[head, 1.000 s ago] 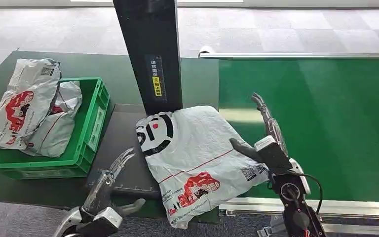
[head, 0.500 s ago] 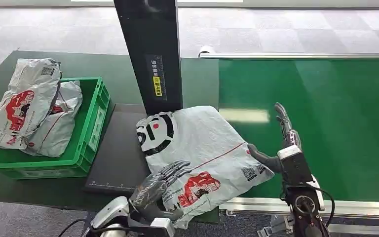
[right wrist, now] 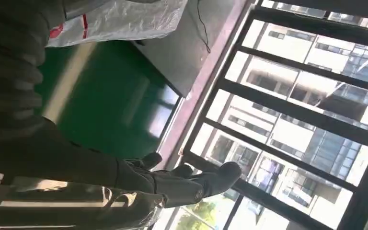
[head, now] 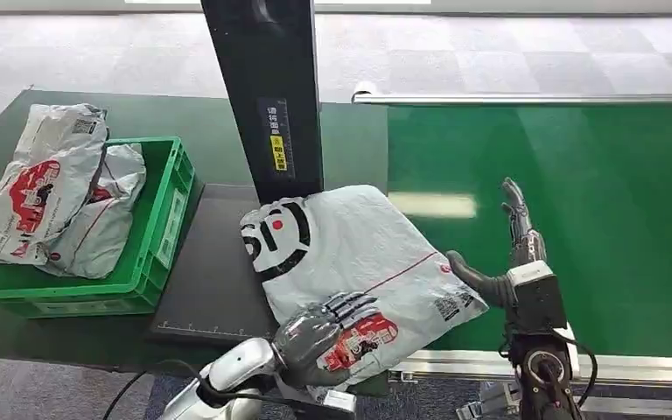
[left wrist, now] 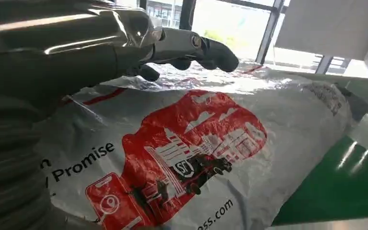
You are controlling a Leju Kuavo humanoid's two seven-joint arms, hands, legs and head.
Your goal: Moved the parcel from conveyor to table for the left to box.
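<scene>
Because the parcel (head: 359, 262) had to end where the left arm could box it, it lay across the dark mat (head: 214, 271) on the desk (head: 17, 337), at the foot of the black post (head: 267, 96), with its right corner over the edge of the green conveyor (head: 577, 192) and its near end hanging past the desk's near edge. The green crate (head: 144, 254) stood to the far left, two similar bags (head: 48, 197) heaped in it, so the parcel sat between belt and crate.

The left hand (head: 324, 324) reached in from the near side, palm down, fingers curved over the parcel's near red print; whether they gripped or merely rested I could not tell. The right hand (head: 512, 254) stood upright just beside the parcel's right corner, fingers straight and apart, thumb pointing toward the bag, grasping nothing.
</scene>
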